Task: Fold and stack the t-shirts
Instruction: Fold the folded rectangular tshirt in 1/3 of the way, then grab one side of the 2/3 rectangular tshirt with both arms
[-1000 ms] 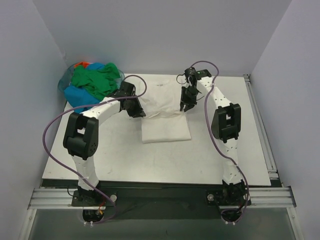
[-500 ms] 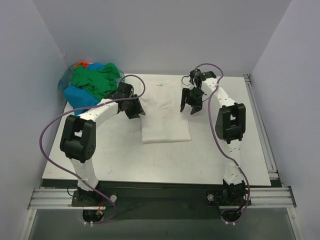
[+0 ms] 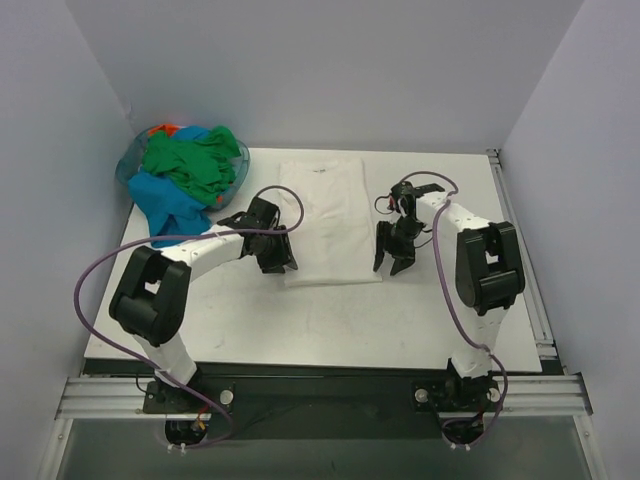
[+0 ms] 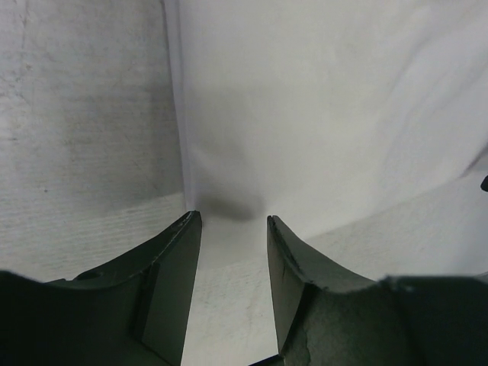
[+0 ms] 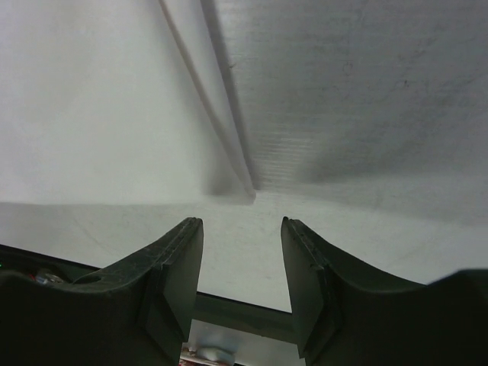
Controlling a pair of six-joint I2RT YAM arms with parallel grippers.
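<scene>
White t-shirt [image 3: 325, 205] lies folded lengthwise on the desk [image 3: 450, 320]; left pincer [image 3: 280, 262] and right pincer [image 3: 390, 266] stand part-open, empty, at its near corners; green and blue t-shirts [image 3: 185, 170] heaped back-left

L tool [image 3: 281, 262] & R tool [image 3: 390, 265] both low, jaws apart, empty.

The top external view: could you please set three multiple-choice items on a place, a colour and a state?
1. Where is the pile of coloured shirts? A) centre B) far left corner of the table C) near right corner
2. Which colour tops it? A) green B) yellow C) black
3. The jaws of the left gripper are: A) shut on cloth B) shut, empty C) open, empty
B: it lies back left in the top view; A: green cloth lies uppermost; C: a gap shows between them.
</scene>
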